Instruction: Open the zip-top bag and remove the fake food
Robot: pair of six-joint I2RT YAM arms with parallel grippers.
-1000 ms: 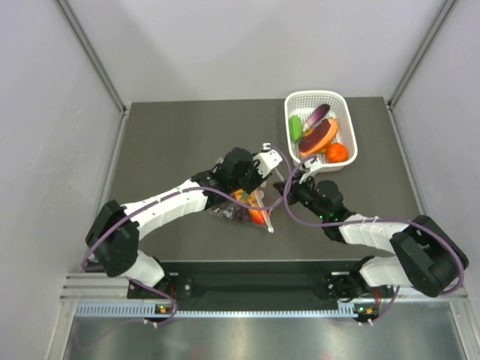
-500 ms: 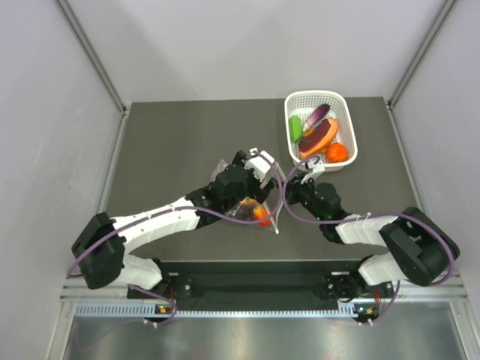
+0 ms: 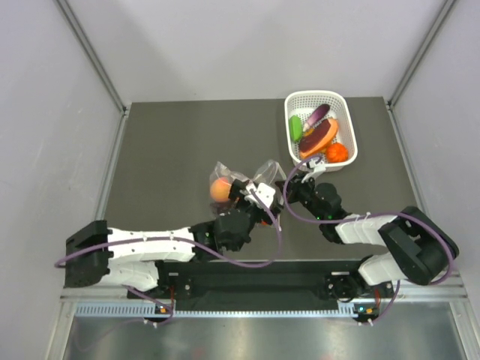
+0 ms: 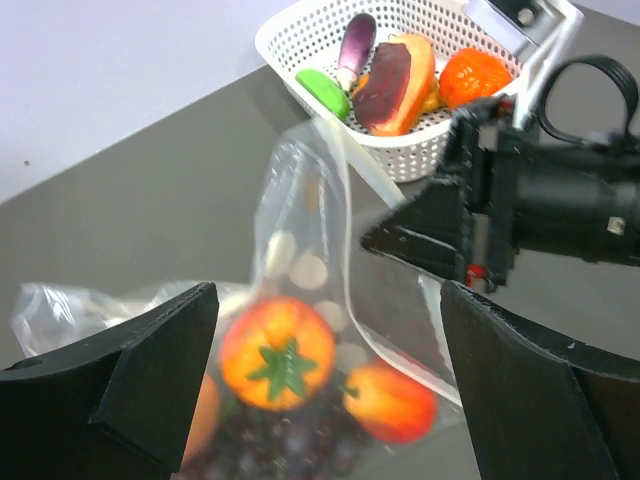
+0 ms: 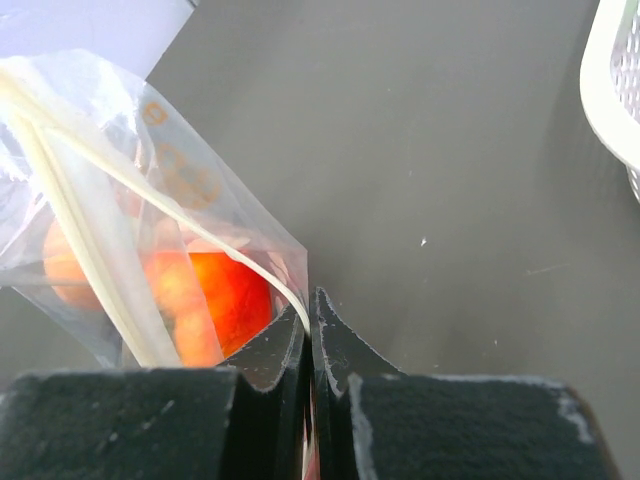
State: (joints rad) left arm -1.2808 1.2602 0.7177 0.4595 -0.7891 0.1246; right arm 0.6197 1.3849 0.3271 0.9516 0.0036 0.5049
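Note:
The zip-top bag stands crumpled at the table's middle, clear with white dots. Fake food shows through the plastic: an orange fruit with a green star, a red-orange fruit, dark grapes and a peach-orange fruit. My right gripper is shut on the bag's white zip edge, with a red-orange fruit just behind the plastic. My left gripper stands wide open on either side of the bag's lower part, its pads clear of the plastic.
A white lattice basket sits at the back right, holding a purple eggplant, a green vegetable and orange pieces. Its rim lies close to the right of my right gripper. Grey walls enclose the table.
My left gripper has let go of the bag, opened wide and drawn back toward the near edge. The bag now stands taller. My right gripper stays shut on the zip edge.

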